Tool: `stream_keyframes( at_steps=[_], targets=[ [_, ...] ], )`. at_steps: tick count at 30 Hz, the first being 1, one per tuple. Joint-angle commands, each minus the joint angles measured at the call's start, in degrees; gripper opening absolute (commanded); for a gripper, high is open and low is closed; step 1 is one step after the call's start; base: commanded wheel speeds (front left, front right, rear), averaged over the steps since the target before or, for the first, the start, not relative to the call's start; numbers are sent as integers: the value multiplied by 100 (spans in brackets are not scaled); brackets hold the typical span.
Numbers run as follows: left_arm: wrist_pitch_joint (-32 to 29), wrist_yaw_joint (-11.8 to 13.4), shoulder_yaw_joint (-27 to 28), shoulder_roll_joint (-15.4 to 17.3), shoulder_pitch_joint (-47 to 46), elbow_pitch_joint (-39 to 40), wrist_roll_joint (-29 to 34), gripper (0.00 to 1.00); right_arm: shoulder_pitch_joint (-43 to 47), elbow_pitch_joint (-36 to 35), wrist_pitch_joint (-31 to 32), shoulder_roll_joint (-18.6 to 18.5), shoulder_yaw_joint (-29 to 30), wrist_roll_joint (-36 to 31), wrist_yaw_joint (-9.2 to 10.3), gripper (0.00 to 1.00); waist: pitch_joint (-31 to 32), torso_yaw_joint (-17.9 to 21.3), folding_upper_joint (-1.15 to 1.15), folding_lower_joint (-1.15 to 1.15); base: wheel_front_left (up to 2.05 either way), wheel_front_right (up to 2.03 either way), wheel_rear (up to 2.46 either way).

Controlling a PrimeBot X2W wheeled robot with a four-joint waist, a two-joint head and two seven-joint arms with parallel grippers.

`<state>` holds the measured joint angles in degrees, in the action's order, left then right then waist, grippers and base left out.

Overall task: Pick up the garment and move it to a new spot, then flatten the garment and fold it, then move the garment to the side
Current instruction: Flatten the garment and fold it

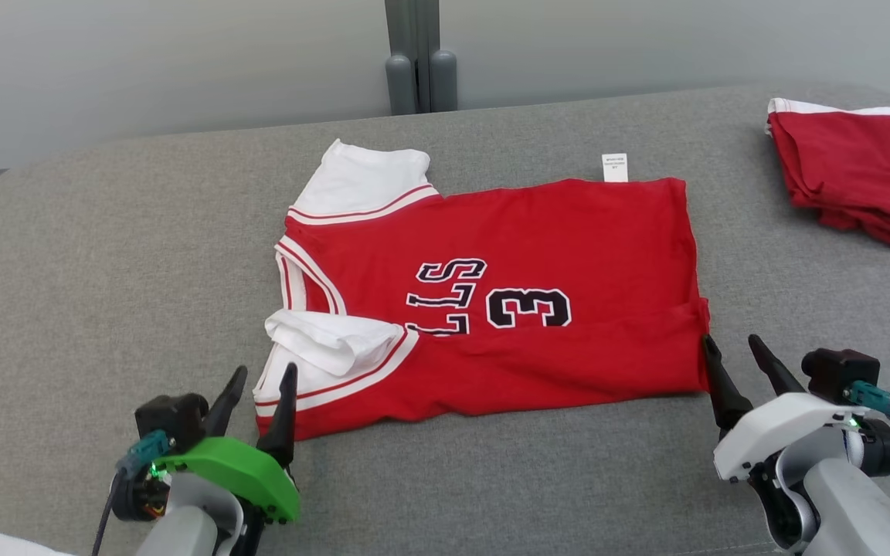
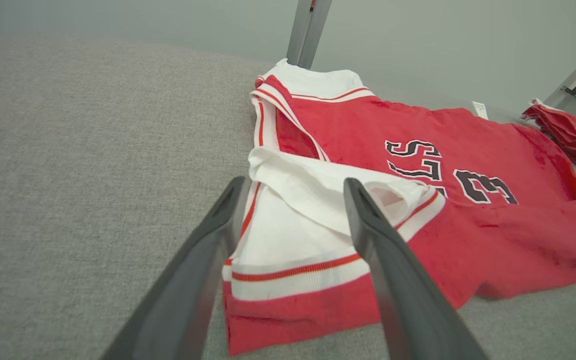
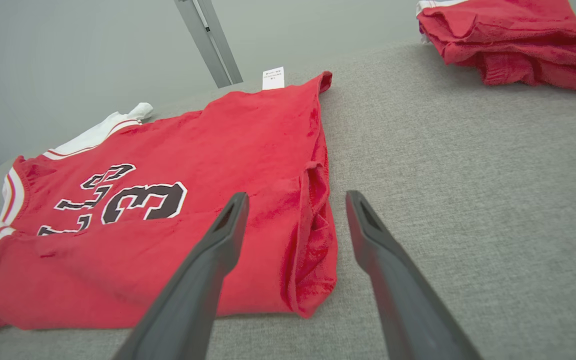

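Evidently placed for a lengthwise fold: my left gripper [image 1: 264, 371] and right gripper [image 1: 731, 340] stand wide open, empty, at the jersey's [image 1: 538, 232] two near corners.

Garment [image 1: 507, 232] label [image 1: 615, 167] text illegibly small

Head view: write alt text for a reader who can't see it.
A red jersey with white sleeves lies partly folded on a grey surface. Both grippers are open and hold nothing: the left gripper by its near left corner, the right gripper by its near right corner. Another red garment lies folded at the far right.
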<state>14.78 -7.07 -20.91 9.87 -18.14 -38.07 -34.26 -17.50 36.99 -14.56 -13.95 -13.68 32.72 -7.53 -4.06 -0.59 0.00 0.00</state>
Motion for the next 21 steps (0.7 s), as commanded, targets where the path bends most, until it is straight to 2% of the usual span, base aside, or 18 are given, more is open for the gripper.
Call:
stream_keyframes(
  at_steps=[1,10,21],
  targets=[
    [48,-20,10,9,168,25,85,100,122,-27,-37,-81,19,-91,10,100,77,-28,0,0,0,0,0],
    [39,-10,11,-50,546,-95,221,100,161,88,-69,-17,-53,-385,10,100,-14,-43,0,0,0,0,0],
    [33,21,-66,-146,64,-889,278,100,-306,1016,-57,194,-241,-430,11,100,-212,-54,0,0,0,0,0]
  ],
)
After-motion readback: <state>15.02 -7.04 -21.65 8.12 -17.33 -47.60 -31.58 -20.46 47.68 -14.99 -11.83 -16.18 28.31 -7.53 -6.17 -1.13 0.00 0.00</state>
